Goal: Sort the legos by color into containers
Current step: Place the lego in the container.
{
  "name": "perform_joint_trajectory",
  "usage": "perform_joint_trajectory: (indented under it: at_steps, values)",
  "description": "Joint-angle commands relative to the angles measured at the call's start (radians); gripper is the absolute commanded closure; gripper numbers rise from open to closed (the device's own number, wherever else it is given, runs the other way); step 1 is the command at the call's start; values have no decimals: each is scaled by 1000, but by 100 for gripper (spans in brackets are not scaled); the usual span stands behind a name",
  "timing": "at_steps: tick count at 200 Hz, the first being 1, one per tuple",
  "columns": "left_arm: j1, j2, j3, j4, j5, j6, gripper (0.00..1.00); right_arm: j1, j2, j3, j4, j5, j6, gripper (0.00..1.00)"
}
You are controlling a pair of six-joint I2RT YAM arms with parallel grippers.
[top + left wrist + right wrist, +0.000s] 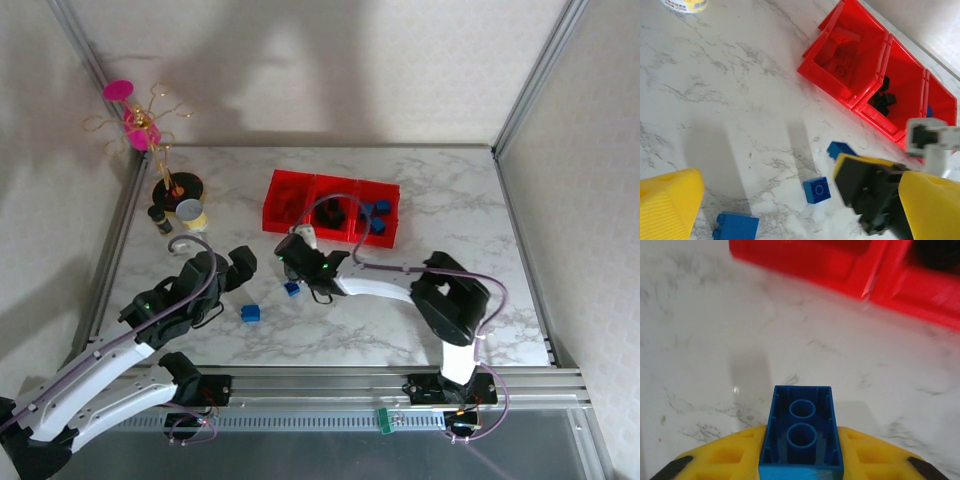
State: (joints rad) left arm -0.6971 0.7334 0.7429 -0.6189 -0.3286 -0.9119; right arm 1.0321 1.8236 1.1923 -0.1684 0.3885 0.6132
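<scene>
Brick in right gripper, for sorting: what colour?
Blue brick, clearest in the right wrist view.

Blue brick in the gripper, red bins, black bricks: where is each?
Blue brick (801, 435): right wrist view, its hollow underside.
Red bins (826, 80): left wrist view, left bin's near wall.
Black bricks (884, 100): left wrist view, pile in the middle bin.

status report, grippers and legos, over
Left gripper open, empty. Right gripper shut on blue brick. Two loose blue bricks lie outside the red bins. Nothing blocking the way there.
</scene>
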Motion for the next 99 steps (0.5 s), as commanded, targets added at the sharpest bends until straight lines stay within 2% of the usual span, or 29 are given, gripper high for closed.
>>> perform_joint_trajectory:
  at_steps: [1, 31, 54, 74, 99]
  values:
    - [7, 24, 39, 54, 32, 32, 0, -55, -124, -39, 18, 10, -19, 70]
    - [7, 92, 58, 132, 93, 69, 0, -171, -205, -60, -16, 61, -40, 70]
    - [7, 157, 73, 199, 140, 91, 0, -296, -230, -77, 1, 81, -60, 70]
    - [7, 216, 95, 241, 167, 105, 0, -400, -211, -65, 23, 77, -77, 70]
    - [7, 268, 114, 279, 186, 120, 0, -478, -134, -23, 63, 72, -119, 70]
